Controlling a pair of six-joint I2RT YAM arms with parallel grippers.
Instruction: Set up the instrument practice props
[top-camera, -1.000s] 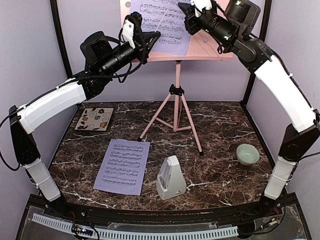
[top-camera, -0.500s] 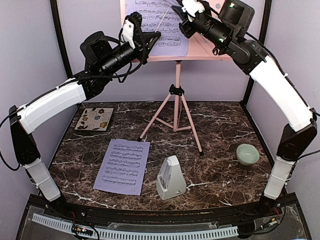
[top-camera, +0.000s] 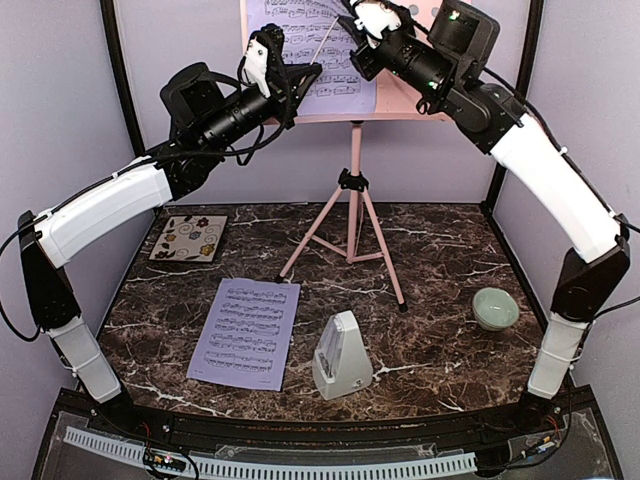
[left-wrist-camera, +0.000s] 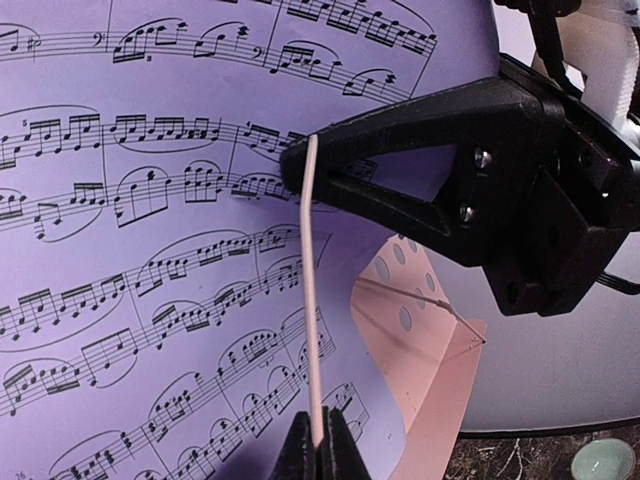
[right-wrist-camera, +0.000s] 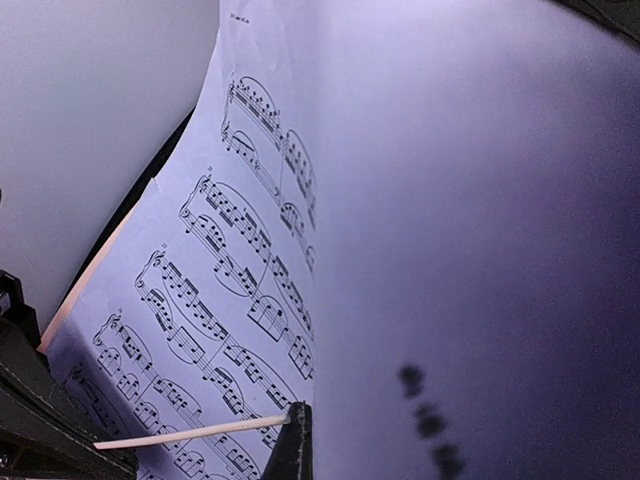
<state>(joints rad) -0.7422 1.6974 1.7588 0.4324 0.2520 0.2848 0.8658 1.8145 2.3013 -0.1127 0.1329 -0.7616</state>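
- Lavender sheet-music page (top-camera: 300, 20) rests on the pink music stand (top-camera: 355, 160); a second page (top-camera: 245, 332) and the metronome (top-camera: 341, 355) sit on the desk (top-camera: 440, 260).
- Left tool (left-wrist-camera: 318, 450) pinches one end of a pale thin rod (left-wrist-camera: 311, 300) held across the upper page; right tool pinches the page.
- Step, as judged: dressing the stand. Next move: release the rod without dislodging the page.

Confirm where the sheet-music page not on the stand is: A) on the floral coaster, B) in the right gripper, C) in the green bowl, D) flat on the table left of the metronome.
D: the top view shows the page lying flat on the table, just left of the metronome.
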